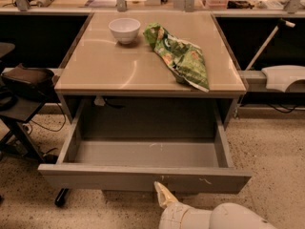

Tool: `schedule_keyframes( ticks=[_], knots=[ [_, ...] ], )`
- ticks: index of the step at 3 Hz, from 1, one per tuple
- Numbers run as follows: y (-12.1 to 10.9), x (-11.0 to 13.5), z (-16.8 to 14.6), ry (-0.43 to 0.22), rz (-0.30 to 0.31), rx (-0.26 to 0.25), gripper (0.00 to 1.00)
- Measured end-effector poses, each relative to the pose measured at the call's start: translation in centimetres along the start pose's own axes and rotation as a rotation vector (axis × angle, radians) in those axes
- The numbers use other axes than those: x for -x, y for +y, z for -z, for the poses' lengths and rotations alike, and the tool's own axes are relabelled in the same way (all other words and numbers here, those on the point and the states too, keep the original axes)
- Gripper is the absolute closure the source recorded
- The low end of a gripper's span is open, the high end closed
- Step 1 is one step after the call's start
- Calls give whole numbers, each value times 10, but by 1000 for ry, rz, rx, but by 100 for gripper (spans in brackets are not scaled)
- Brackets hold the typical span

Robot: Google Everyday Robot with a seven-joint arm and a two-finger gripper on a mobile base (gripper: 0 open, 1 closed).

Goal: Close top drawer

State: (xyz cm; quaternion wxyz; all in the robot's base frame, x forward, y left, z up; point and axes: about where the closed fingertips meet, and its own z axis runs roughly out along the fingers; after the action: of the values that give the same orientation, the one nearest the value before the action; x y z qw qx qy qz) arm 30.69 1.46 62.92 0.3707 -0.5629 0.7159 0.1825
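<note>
The top drawer (pixel 109 178) is a wide shallow grey metal drawer pulled fully out from under the tan table (pixel 109 70). It is empty inside. Its flat front panel has small white scuff marks right of centre. My gripper (pixel 161 193) comes up from the bottom edge on a white arm, and its pale tip lies against the lower edge of the drawer front, slightly right of centre.
A white bowl (pixel 124 30) and a green chip bag (pixel 183 56) lie on the table top. A black chair with a dark bag (pixel 26 80) stands at the left. A white object (pixel 283 76) sits on a ledge at the right. Speckled floor surrounds the drawer.
</note>
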Motion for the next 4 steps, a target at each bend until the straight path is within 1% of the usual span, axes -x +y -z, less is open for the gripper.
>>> schedule_keyframes(
  ticks=[1,2,3,4],
  knots=[
    [0,-3,2,0,-3,-1,0],
    [-13,-20,4,-3,-31,-30,0],
    [-40,-21,5,-7,-51,-81,0],
    [-73,-1,-1,-22,-34,-130,0]
  ],
)
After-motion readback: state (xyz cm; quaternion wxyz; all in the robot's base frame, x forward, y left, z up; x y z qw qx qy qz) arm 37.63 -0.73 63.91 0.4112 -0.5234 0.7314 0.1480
